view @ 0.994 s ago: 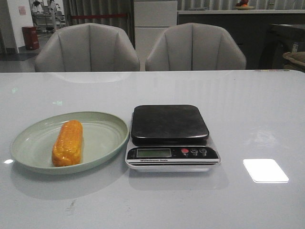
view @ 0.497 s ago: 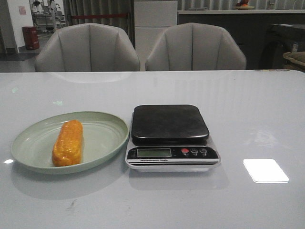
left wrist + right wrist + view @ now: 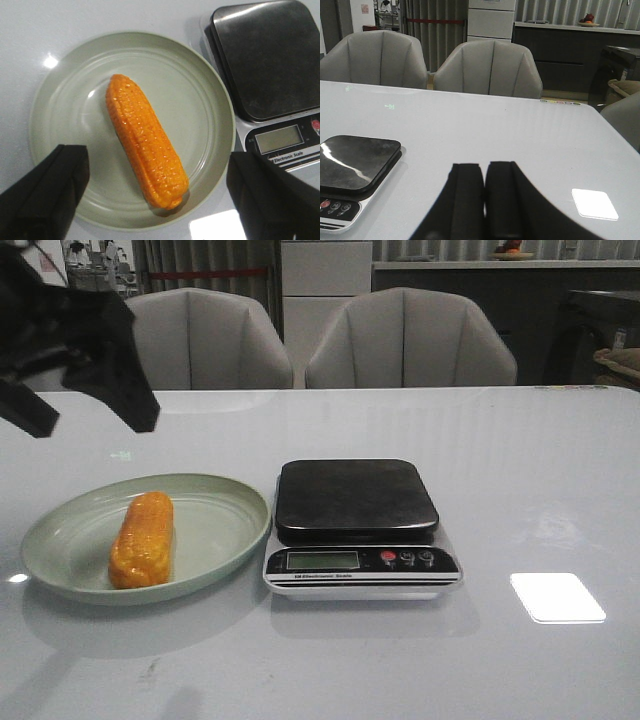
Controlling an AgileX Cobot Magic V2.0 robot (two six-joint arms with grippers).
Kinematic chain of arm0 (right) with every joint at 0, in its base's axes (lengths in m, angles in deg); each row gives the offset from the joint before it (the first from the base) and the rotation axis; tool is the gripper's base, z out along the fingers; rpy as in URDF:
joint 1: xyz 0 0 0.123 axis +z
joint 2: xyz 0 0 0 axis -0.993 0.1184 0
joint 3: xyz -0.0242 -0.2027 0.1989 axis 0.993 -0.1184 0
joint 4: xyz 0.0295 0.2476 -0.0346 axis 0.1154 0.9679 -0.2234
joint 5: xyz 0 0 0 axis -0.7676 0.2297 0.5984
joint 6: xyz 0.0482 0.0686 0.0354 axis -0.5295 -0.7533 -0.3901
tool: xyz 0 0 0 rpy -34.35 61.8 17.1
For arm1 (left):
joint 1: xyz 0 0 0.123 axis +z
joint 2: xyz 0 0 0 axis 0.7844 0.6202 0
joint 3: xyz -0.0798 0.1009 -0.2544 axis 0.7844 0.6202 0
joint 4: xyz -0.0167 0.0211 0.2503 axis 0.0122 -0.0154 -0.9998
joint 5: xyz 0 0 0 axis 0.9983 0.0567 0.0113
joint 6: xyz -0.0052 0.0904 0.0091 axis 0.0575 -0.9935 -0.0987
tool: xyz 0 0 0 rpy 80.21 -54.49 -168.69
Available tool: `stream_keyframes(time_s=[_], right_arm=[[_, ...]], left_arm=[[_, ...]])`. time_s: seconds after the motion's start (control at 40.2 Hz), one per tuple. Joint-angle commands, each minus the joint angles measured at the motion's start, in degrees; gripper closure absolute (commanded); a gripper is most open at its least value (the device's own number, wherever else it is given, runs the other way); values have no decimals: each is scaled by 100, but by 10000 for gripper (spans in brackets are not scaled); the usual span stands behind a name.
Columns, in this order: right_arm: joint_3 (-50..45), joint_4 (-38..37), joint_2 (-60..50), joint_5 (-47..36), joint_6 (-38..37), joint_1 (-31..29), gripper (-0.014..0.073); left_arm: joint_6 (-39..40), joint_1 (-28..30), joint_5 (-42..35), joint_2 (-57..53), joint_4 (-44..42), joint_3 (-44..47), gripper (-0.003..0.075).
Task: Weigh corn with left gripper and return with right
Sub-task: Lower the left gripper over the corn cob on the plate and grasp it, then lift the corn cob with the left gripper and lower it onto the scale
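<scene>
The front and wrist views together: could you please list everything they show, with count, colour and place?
corn: one, orange-yellow, lying lengthwise in the plate.
plate: one, pale green, on the table left of the scale.
kitchen scale: one, dark platform bare, silver base with display and buttons toward the robot, table centre.
table: one, glossy white.
armchairs: two, grey, behind the table's far edge.
left gripper: one, black, open, above the plate with fingers on either side of the corn, not touching it.
right gripper: one, black, shut, empty, over the table to the right of the scale.
</scene>
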Motion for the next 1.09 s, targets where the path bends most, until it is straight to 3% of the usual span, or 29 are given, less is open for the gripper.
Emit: stream_keyframes(time_s=[0.0,0.348,0.572,0.696,0.87,1.069], right_arm=[[-24,-82,-108,-455,10,-20,428],[-24,-82,-108,-455,10,-20,428],[-24,-82,-108,-455,10,-20,428],[-24,-82,-108,-455,10,-20,428],[-24,-82,-108,-455,10,-20,428],[-24,-82,-108,-455,10,-20,428]], left_arm=[[211,-91,-294,317,93,-375,107],[395,-91,51,1586,93,-1017,107],[544,-91,440,2208,93,-1302,164],[544,-91,553,2356,93,-1386,300],[544,-129,635,2309,93,-1715,608],[544,-372,660,2199,93,-2371,599]])
